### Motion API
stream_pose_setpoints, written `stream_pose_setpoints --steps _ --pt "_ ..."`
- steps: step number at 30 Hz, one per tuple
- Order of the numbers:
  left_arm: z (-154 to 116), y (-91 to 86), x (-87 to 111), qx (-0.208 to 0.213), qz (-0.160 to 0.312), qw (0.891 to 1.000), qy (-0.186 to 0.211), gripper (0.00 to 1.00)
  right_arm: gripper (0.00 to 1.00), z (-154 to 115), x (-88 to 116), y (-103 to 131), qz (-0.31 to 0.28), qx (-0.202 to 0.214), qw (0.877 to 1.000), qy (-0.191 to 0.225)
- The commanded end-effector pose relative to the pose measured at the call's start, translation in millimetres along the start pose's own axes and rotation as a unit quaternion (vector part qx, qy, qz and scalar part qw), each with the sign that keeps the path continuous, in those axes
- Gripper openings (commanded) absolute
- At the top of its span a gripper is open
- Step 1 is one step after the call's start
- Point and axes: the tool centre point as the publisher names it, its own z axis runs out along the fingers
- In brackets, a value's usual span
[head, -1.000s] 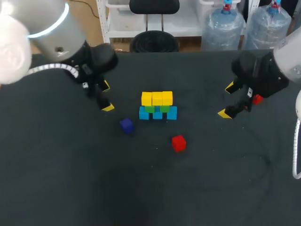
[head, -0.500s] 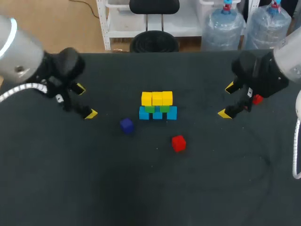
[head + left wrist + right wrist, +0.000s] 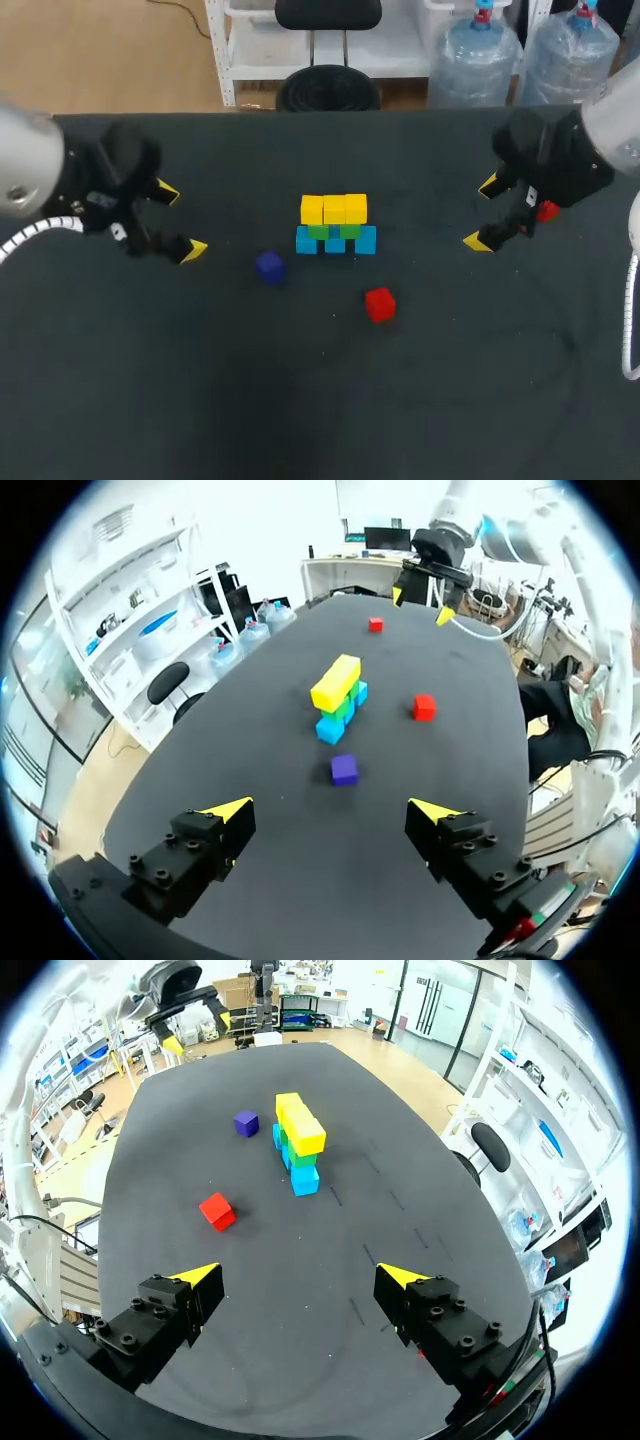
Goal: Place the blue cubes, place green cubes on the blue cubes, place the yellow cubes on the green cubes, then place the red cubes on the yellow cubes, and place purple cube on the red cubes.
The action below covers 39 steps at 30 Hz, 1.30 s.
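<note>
Mid-table stands a small wall: a row of blue cubes (image 3: 335, 241), green cubes (image 3: 335, 231) on them and yellow cubes (image 3: 334, 209) on top; the left wrist view shows this wall's yellow top (image 3: 336, 681) well ahead of the fingers. A purple cube (image 3: 268, 265) lies loose at its front left, a red cube (image 3: 379, 303) at its front right. A second red cube (image 3: 547, 210) peeks out behind my right gripper (image 3: 483, 213), which is open at the right. My left gripper (image 3: 180, 219) is open and holds nothing, far left of the wall.
The right wrist view shows the red cube (image 3: 216, 1210) nearest its open gripper (image 3: 298, 1276), then the wall (image 3: 298, 1140) and the purple cube (image 3: 246, 1122). In the left wrist view the purple cube (image 3: 344, 769) lies ahead of the open gripper (image 3: 330, 810).
My left arm has drawn back to the left, away from the wall, with nothing in its fingers. The right arm and all cubes have kept still.
</note>
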Motion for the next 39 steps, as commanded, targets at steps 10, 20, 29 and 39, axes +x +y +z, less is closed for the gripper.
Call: stream_pose_setpoints --steps 10,20,29,39 --pt "1 1.1 2.2 0.002 0.001 1.0 -0.024 1.0 1.0 3 2 -8 0.008 0.015 1.0 0.01" --pt "1 1.1 2.2 0.002 0.001 1.0 -0.024 1.0 1.0 -13 30 -56 0.084 0.132 0.986 0.065" --pt "1 1.1 2.2 0.002 0.001 1.0 -0.024 1.0 1.0 -20 50 -67 0.115 0.139 0.982 0.06" --pt "1 1.1 2.2 0.002 0.001 1.0 -0.024 1.0 1.0 -21 73 -80 0.159 0.154 0.972 0.084"
